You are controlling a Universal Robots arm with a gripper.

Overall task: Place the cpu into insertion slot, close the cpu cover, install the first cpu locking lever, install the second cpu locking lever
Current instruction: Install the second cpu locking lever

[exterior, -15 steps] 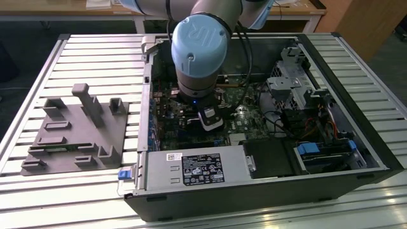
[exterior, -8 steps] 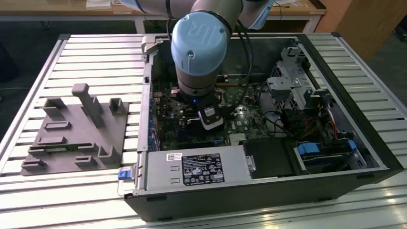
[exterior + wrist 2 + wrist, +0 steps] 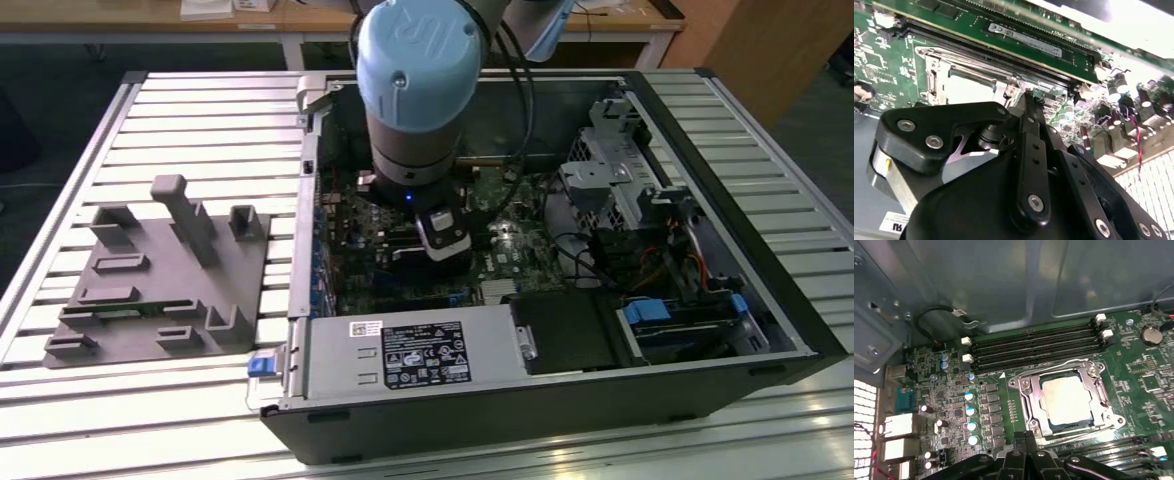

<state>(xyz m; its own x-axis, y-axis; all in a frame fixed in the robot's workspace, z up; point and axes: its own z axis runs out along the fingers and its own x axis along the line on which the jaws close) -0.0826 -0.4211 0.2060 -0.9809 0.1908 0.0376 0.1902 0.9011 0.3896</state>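
Observation:
The cpu (image 3: pixel 1066 400) lies flat in the insertion slot (image 3: pixel 1050 426), its pale metal face up. The cpu cover (image 3: pixel 1030 396), a silvery frame, lies down around it. Thin metal lever rods (image 3: pixel 1054 367) run along the socket's sides; I cannot tell whether they are hooked. My gripper (image 3: pixel 1026 436) hangs just off one corner of the socket, fingers shut together with nothing between them. In the second wrist view the gripper (image 3: pixel 1025 100) points at the socket edge beside the cpu (image 3: pixel 966 89). In the exterior view the gripper (image 3: pixel 442 250) is low inside the open computer case (image 3: pixel 747 380).
Long black memory slots (image 3: pixel 1036 347) run beside the socket, and a green memory card (image 3: pixel 1024 40) stands close to it. Capacitors (image 3: pixel 970 410) line the board. A power supply box (image 3: pixel 414 355), drive cages (image 3: pixel 607 185) and cables crowd the case. A grey fixture block (image 3: pixel 160 280) sits outside it.

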